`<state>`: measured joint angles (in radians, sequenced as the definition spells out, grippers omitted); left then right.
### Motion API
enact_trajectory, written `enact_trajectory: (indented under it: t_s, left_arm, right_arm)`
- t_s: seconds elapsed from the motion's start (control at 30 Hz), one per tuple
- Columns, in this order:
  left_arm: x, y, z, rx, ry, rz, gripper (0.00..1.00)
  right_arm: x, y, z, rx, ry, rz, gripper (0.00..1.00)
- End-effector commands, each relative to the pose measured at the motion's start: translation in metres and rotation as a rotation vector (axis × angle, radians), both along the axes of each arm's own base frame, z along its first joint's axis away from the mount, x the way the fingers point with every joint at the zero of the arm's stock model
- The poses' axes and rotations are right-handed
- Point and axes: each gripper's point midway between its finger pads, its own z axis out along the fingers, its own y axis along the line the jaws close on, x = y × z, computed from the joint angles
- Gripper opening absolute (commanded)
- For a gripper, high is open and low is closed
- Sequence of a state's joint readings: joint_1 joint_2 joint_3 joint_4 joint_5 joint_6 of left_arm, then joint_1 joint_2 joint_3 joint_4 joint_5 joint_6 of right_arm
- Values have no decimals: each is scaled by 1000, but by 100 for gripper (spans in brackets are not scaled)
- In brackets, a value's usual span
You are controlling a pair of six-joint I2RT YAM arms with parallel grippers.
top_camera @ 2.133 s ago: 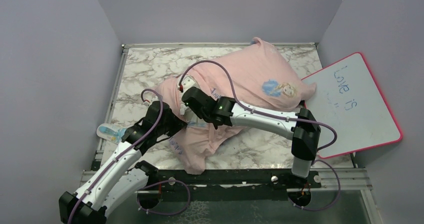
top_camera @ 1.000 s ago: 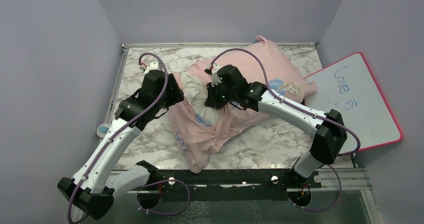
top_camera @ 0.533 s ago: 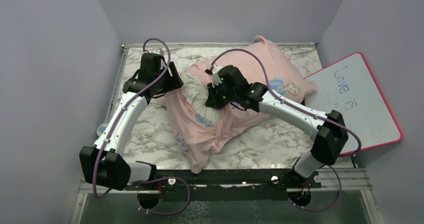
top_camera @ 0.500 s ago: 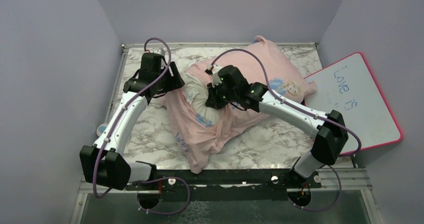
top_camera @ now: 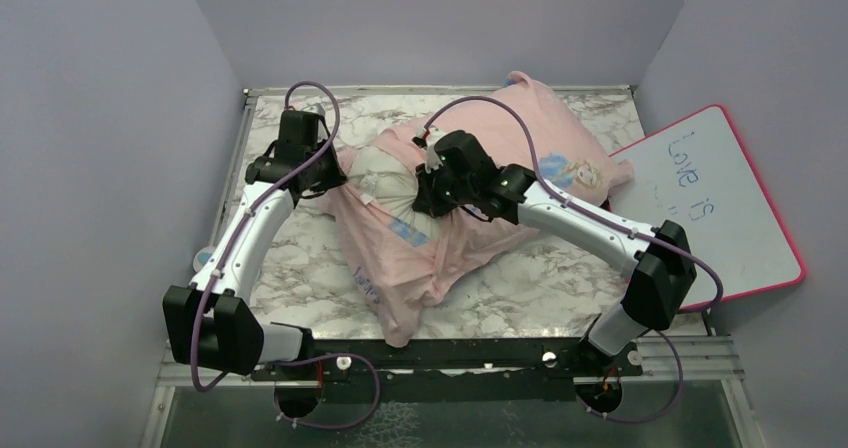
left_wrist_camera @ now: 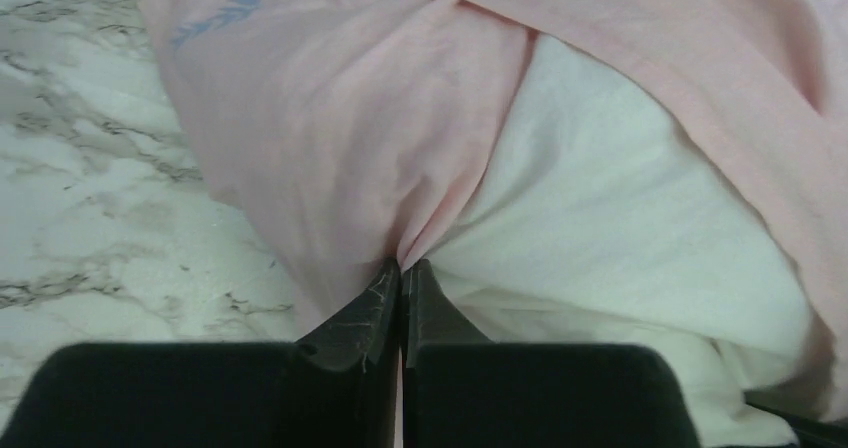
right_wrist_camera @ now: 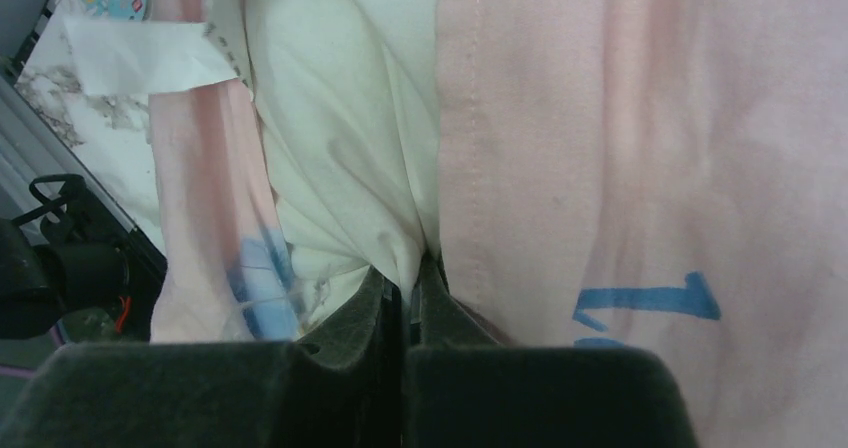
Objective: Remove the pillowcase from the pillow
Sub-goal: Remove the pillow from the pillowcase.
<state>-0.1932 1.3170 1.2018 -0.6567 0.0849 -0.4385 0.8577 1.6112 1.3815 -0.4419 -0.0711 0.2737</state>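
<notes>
The pale pink pillowcase (top_camera: pixel 520 138) lies across the middle of the marble table, bunched toward the near side. The white pillow (top_camera: pixel 385 183) bulges out of its open left end. My left gripper (top_camera: pixel 335 176) is shut on a fold of the pillowcase's edge (left_wrist_camera: pixel 330 148), right beside the bare pillow (left_wrist_camera: pixel 620 228). My right gripper (top_camera: pixel 425 196) is shut on a pinch of the white pillow (right_wrist_camera: pixel 340 138), against the pillowcase hem (right_wrist_camera: pixel 600 118) with its blue lettering.
A pink-framed whiteboard (top_camera: pixel 715 208) leans at the right edge of the table. A small blue-printed object (top_camera: pixel 203 260) sits at the table's left edge. Grey walls enclose the left, back and right sides. A black rail (top_camera: pixel 470 353) runs along the near edge.
My left arm has swung from the near left to the far left and its gripper has just closed on the pillowcase edge. The right gripper moved only a little. More white pillow shows.
</notes>
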Motion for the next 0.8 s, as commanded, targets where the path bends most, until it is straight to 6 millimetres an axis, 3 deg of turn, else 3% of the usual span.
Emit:
enact_trajectory:
  t_s: [0.0, 0.13, 0.27, 0.4, 0.53, 0.67, 0.77]
  left_arm:
    - [-17, 64, -39, 181, 110, 180, 0]
    - [-17, 80, -65, 102, 169, 221, 0]
    - [-11, 44, -61, -72, 113, 95, 0]
    - [-14, 13, -54, -226, 31, -23, 0]
    - [-21, 2, -52, -289, -18, -63, 0]
    - [-27, -6, -48, -349, -64, -75, 0]
    - [-29, -9, -43, -379, -98, -79, 0]
  right_arm:
    - [18, -31, -6, -111, -21, -144, 1]
    - [13, -25, -7, -98, -3, -98, 1]
    - [0, -14, -2, -53, -1, 11, 1]
    - [-14, 5, 27, 44, -33, 171, 3]
    - [-26, 26, 63, 100, -102, 299, 16]
    - [-36, 50, 78, 63, -172, 385, 27]
    - [-27, 64, 81, 15, -228, 377, 50]
